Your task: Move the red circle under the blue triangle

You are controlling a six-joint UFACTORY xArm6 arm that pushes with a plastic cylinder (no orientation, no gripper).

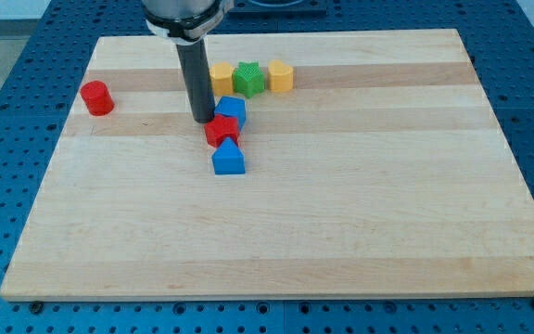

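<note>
The wooden board [341,232] lies flat on a blue table with holes [26,111]; I will use the blue triangle [229,160] as my landmark; it sits a bit toward the view's left of the board's middle, in the upper half.

The red circle [96,97] is a small round red block; it is well apart from the blue triangle, far off toward the view's left and a little toward the view's top; it stands alone near the board's left edge; nothing touches it.

Just above the blue triangle, touching it, is a red block [222,131] with a bumpy shape that I cannot name for sure; above that one, a bit to the view's right, is a blue block [232,110] that looks like a cube, touching the red one.

Farther above the blue triangle there is a row of three blocks near the board's top edge: a yellow block [221,78], a green star-like block [247,79] and another yellow block [280,76]; they sit close side by side.

My tip [202,121] is up and a little to the view's left of the blue triangle; it is just beside the red bumpy block, at its left side, and looks to touch it; the rod has no jaws, so nothing is held.
</note>
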